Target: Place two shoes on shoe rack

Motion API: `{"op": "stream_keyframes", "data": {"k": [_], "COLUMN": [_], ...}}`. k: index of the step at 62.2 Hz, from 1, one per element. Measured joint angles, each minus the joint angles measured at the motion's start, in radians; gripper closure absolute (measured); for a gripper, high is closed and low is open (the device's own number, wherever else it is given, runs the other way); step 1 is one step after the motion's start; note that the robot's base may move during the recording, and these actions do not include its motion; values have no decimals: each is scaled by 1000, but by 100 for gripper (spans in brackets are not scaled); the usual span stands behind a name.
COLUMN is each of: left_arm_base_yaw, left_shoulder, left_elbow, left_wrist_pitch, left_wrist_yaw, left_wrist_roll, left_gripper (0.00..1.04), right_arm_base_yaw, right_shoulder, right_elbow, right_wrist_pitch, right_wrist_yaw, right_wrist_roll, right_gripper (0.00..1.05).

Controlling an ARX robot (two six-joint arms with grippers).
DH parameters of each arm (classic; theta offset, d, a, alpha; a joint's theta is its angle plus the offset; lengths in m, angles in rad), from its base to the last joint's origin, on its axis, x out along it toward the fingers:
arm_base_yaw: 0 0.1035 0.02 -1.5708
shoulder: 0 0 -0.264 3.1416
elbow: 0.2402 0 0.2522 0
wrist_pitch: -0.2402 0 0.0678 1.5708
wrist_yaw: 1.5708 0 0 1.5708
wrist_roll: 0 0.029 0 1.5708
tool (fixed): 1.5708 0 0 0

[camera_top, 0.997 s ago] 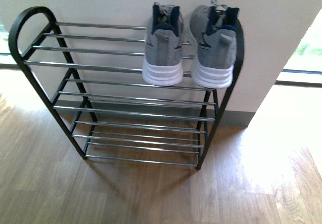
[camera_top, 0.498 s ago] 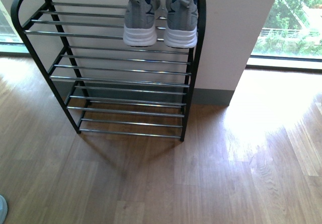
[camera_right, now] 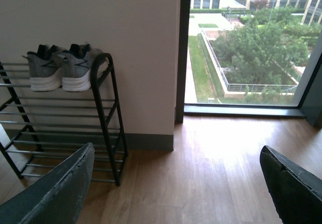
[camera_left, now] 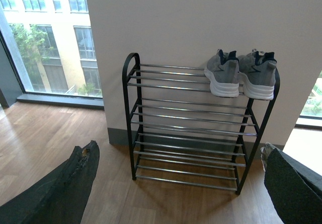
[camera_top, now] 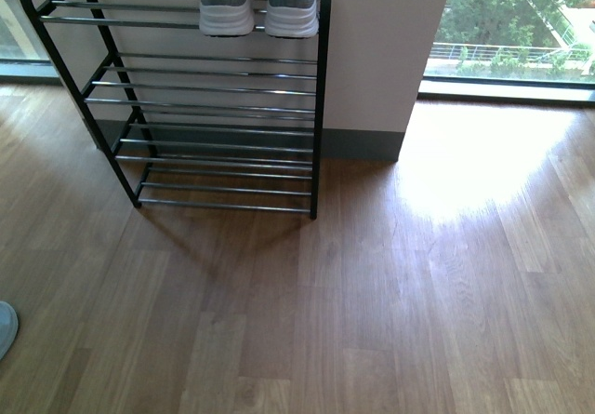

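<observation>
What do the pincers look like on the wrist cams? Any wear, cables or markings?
Left pincer: two broad dark-grey fingers with a rough matte surface. One tip is chipped, showing a small tan spot. Right pincer: the same dark, grainy fingers, with no chip visible. No cables or markings show. Neither arm appears in the front view.

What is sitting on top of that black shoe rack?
Two grey sneakers, side by side at one end of the shoe rack's top tier, white heels facing out. Their toes are hidden behind the heels.
</observation>
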Motion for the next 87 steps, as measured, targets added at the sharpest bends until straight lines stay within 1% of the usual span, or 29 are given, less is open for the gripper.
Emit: {"op": "stream_keyframes", "data": {"k": [87], "left_arm_base_yaw": [0], "left_shoulder": [0], "left_elbow": [0], "left_wrist_pitch": [0], "left_wrist_yaw": [-1], "left_wrist_roll": [0], "left_gripper": [9], "right_arm_base_yaw": [0], "right_shoulder": [0], "right_elbow": [0], "right_wrist_pitch": [0], "right_wrist_yaw": [0], "right_wrist_roll": [0], "right_gripper": [9]}}
